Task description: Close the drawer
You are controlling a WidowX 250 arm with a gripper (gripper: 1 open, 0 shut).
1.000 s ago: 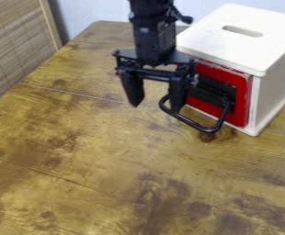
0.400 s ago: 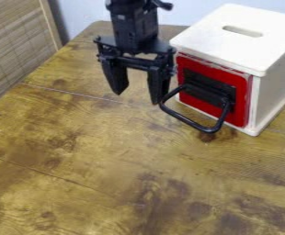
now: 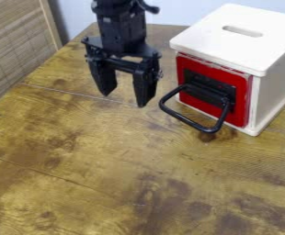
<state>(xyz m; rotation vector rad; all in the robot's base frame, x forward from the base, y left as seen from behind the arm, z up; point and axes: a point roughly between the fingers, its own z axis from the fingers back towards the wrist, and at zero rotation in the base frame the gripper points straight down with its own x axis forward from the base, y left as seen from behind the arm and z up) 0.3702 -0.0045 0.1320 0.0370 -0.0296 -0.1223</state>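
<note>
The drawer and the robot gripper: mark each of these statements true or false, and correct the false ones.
1. The drawer front is red. True.
2. The handle is a white knob. False: it is a black loop.
3. The gripper is holding the handle. False: it is apart from it, with nothing between its fingers.
4. The cabinet is white, with a slot in its top. True.
5. The gripper's fingers are pressed together. False: they are spread apart.
6. The table has a brown surface. True.
</note>
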